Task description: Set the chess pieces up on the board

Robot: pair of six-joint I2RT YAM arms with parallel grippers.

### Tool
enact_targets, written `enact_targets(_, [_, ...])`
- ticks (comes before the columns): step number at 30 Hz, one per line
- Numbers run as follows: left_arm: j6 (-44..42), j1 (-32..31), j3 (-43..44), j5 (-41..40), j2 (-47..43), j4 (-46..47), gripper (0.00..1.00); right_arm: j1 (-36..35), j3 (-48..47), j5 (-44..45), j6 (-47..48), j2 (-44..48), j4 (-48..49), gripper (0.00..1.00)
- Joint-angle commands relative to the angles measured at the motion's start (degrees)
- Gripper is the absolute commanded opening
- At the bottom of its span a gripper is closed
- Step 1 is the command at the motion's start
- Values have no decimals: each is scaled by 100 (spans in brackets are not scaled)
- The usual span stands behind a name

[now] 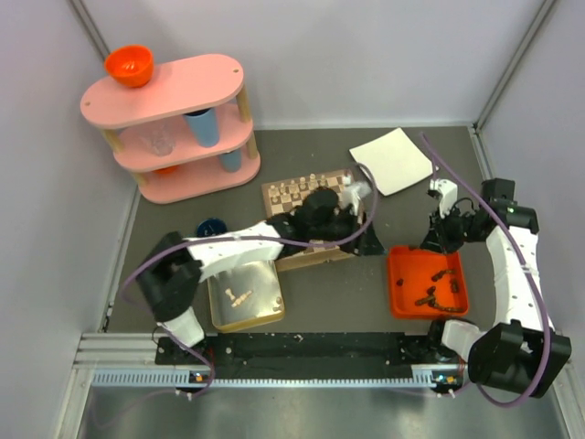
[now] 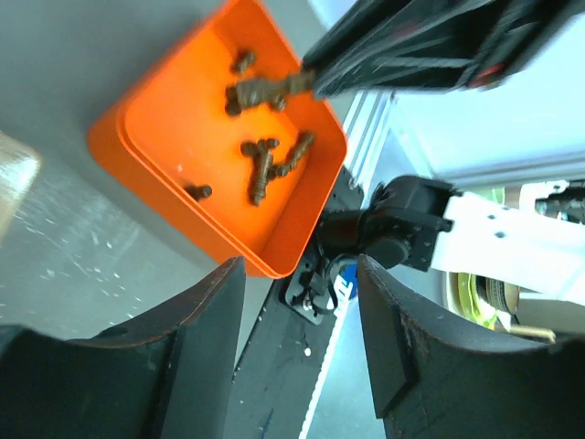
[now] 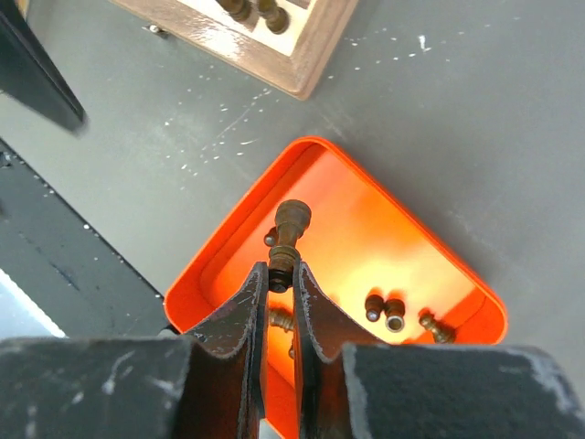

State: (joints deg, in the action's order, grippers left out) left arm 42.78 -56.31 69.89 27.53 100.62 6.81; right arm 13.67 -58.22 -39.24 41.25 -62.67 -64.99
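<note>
- The right hand (image 3: 279, 274) is clamped narrowly on a small dark brown wooden chess piece (image 3: 288, 236). It grips the piece at one end, and the rest sticks out past the fingertips (image 3: 259, 297).
- In the right wrist view, the held piece hangs above the upper left part of the square orange plastic tray (image 3: 402, 238), clear of the tray floor.
- From overhead, the right hand (image 1: 437, 240) sits over the far edge of the orange plastic tray (image 1: 398, 274), to the right of the board.
- More dark brown chess pieces (image 1: 439, 291) lie loose on their sides in the tray, below and beside the held one. They also show in the wrist views (image 3: 384, 306) (image 2: 270, 160).
- The left hand (image 2: 302, 338) stands fairly wide, with nothing between its two dark fingers (image 2: 206, 347).
- Overhead, the left hand (image 1: 367, 241) is at the near right corner of the square wooden chessboard with dark brown and cream checks (image 1: 297, 192), between the board and the tray.
- The left wrist view looks across at the tray (image 2: 174, 128) and at the right hand (image 2: 315, 80) carrying its piece (image 2: 265, 89).
- The chessboard lies mid-worktop, partly hidden under the left arm. A few pale pieces stand on its visible squares (image 1: 306, 183), and two dark ones show at its corner in the right wrist view (image 3: 256, 9).
- The chessboard's light wood rim (image 3: 311, 55) is apart from the tray, with bare dark grey worktop (image 3: 457, 110) between them.
- A square silver metal tin (image 1: 265, 311) near the left arm's base holds a few pale pieces (image 1: 239, 297).
</note>
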Motion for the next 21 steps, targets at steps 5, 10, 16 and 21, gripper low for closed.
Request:
enact_targets(5, [-1376,1016,-1038,-634,-2282,-299,68,-952,-708,-461,-249,-402,-110,0])
enact_targets(10, [-2421,1815,-1302,-1302,-3388,-1383,84,-1647,-1288,-409,-390,-790,-102,0])
enact_targets(16, [-3432,2125,-1636,-1785,-4312,-2139,85,-2430,-1851,-268,-434,-1255,-101,0])
enact_targets(21, [-4233,2125,-1759,-2697,-4796,-2763,84,-3097,-2298,83,-460,-1677,-101,0])
